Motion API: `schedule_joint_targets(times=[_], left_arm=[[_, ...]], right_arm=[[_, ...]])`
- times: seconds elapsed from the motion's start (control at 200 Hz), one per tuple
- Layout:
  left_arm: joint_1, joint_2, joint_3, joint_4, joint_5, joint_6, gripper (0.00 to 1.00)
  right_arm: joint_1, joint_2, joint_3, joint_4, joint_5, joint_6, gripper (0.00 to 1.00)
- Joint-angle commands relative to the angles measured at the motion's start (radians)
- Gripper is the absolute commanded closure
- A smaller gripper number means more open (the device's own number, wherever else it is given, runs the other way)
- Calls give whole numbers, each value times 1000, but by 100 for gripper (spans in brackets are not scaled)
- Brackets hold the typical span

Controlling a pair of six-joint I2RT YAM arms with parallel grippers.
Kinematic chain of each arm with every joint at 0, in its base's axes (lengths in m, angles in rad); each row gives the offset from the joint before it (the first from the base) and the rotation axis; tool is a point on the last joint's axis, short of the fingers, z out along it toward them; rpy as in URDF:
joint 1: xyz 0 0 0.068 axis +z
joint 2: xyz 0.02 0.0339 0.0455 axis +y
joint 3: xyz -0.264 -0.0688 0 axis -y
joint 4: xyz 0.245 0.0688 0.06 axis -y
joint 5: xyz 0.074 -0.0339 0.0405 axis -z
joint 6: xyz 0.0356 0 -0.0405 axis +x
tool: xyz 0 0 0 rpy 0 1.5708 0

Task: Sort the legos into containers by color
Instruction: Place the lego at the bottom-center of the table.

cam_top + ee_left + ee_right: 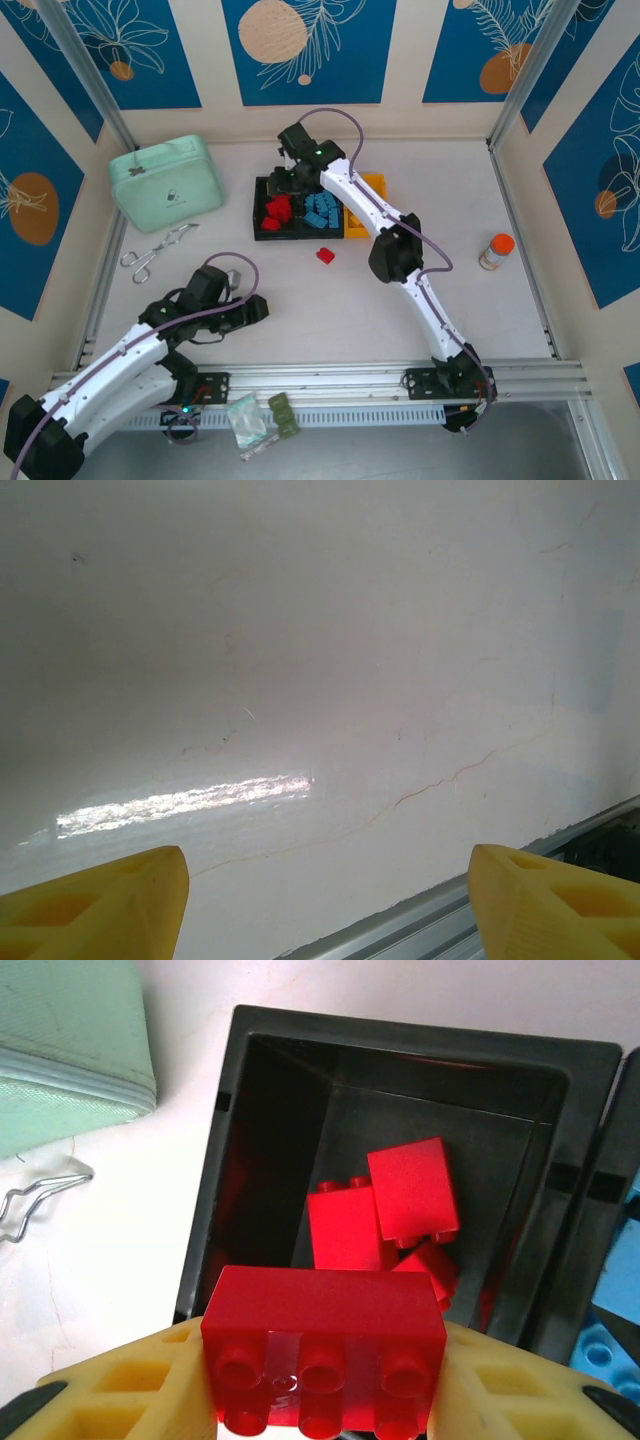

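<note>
My right gripper (322, 1390) is shut on a red lego (322, 1345), held above the left black container (250, 1160), where red legos (385, 1215) lie. From above, the right gripper (290, 165) hangs over the far edge of the row of containers (262, 232): red legos (278, 210) fill the left one, blue legos (322, 212) the middle one, and the right one (372, 183) is yellow-orange. One red lego (325, 255) lies on the table in front of the row. My left gripper (325, 905) is open over bare table, with nothing between its yellow fingers (110, 900).
A mint-green case (166, 182) sits left of the containers, with metal tongs (155, 252) in front of it. An orange-capped bottle (496, 251) stands at the right. A clear bag (246, 420) and dark green blocks (284, 415) lie on the near rail.
</note>
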Motion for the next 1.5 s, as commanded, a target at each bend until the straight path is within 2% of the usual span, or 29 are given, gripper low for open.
schedule_joint_targets(times=[0.0,0.12,0.715,0.84,1.005,1.306,1.496], left_arm=[[5,4,-19,15,-5,-14,27],[5,17,-24,25,-2,-14,27],[6,19,-33,33,2,-22,27],[4,18,-34,32,2,-21,27],[4,18,-34,32,2,-23,27],[5,5,-20,35,-11,-20,27],[5,18,11,28,-21,7,27]], right_arm=[[-11,14,14,45,-108,39,54],[-7,34,31,104,-136,31,53],[-13,120,77,141,-156,79,50],[-11,120,79,138,-147,76,40],[-9,111,85,131,-138,70,36],[8,13,72,126,-112,25,36],[34,-153,-64,138,-50,-41,36]])
